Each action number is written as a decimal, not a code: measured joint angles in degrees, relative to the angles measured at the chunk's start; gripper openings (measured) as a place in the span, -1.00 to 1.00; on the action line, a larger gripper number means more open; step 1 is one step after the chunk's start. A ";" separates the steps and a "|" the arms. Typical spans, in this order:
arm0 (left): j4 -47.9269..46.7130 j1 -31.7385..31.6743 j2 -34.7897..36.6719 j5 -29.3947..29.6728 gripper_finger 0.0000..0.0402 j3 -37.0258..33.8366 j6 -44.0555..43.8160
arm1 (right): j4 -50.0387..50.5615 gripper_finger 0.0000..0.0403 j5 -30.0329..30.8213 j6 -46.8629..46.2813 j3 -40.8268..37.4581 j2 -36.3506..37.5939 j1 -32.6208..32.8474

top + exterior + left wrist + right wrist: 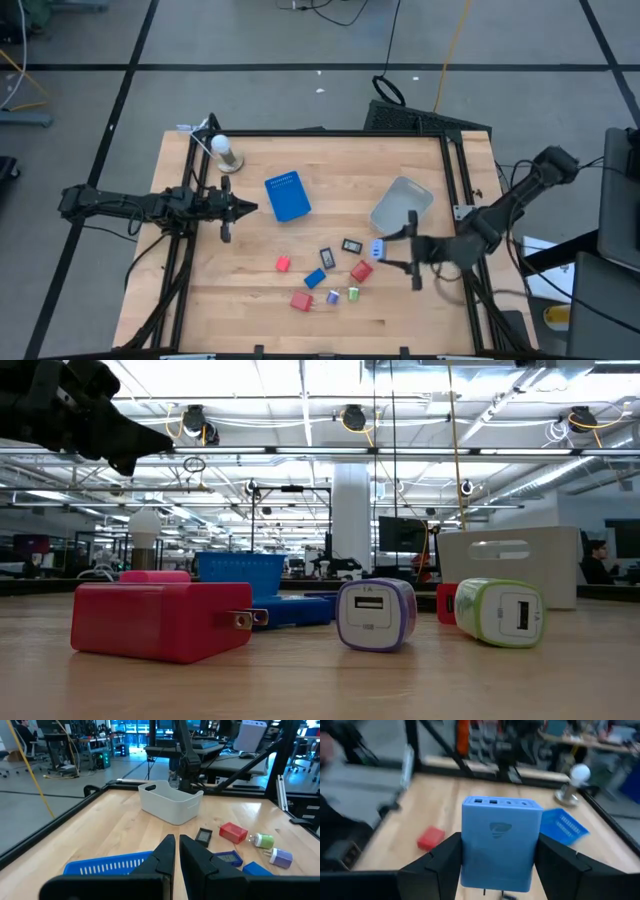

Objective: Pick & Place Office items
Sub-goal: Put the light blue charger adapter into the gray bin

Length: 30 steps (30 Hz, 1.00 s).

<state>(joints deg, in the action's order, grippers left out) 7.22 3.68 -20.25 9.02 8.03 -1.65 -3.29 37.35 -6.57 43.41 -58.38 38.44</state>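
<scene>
My right gripper [388,252] is shut on a light-blue block [501,842] over the table's right half, near the grey bin [402,203]. My left gripper [245,208] is shut and empty, held above the table beside the blue tray [288,195]. It also shows in the left wrist view [176,854]. Small items lie flat on the wood between the arms. They are red blocks [283,264] [302,300] [361,271], a blue block [315,279], black bits [327,258] [351,245], a purple bit [333,297] and a green bit [353,294]. My right gripper pinches the light-blue block by its two long sides [470,855] between its two fingers [442,862]. The fingers come from the table's right side and lie along the block. The block's end with the ports [500,802] faces up. The block looks level and clear of the table.
A white bulb on a stand [222,150] stands at the far left. The table's black frame rail [320,133] runs round the edges. In the low view the red block [160,620], purple bit [375,613] and green bit [498,610] lie near the front edge.
</scene>
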 joint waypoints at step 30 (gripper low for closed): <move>0.58 0.00 0.02 0.04 -0.87 0.00 -0.07 | -40.27 0.00 4.68 5.10 -41.94 26.98 -1.38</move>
<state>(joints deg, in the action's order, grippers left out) 7.81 3.68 -20.23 9.06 8.03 -1.72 -43.57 42.03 -1.48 1.48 -31.40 37.06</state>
